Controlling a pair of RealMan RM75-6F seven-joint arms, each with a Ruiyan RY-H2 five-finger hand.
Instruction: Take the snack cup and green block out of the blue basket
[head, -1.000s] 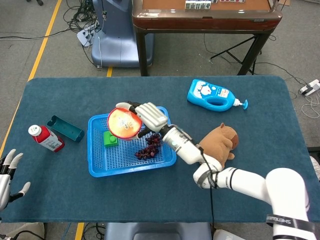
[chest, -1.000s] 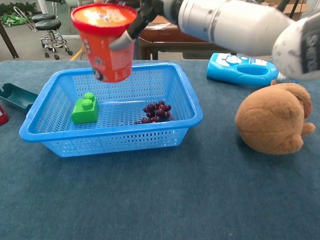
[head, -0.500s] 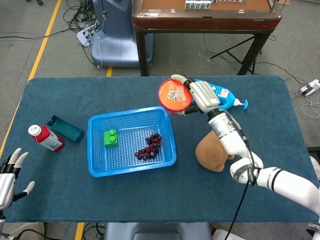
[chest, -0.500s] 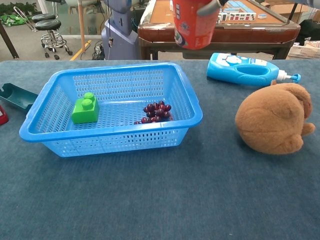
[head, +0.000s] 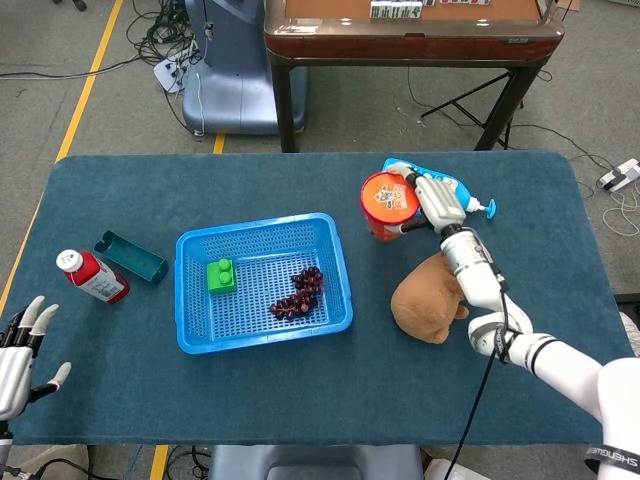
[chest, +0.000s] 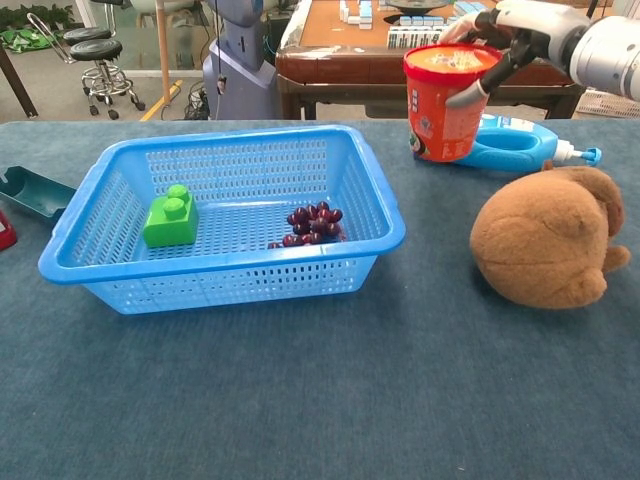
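- The right hand grips the cup by its rim and upper wall, fingers wrapped round it; in the chest view the cup shows upright at upper right of frame, with the right hand behind and above it.
- The cup is outside the basket. It sits right of centre in the head view, just in front of the bottle and above the plush.
- The cup's base hangs above the table. My guess is that setting down and letting go is the step in hand.
- The block lies in the left half of the basket, near its left wall. The grapes lie apart from it on the basket's right side.
- The relation that matters next: the block lies well to the left of the right hand, across the whole basket. Its long axis runs roughly toward the top of the head view.
- The left hand is at the lower left edge, fingers spread and holding nothing, off the table's corner. It looks about as near the block as the right, and it is free.
- A right-hand reach would pass over the grapes and the basket's right wall.
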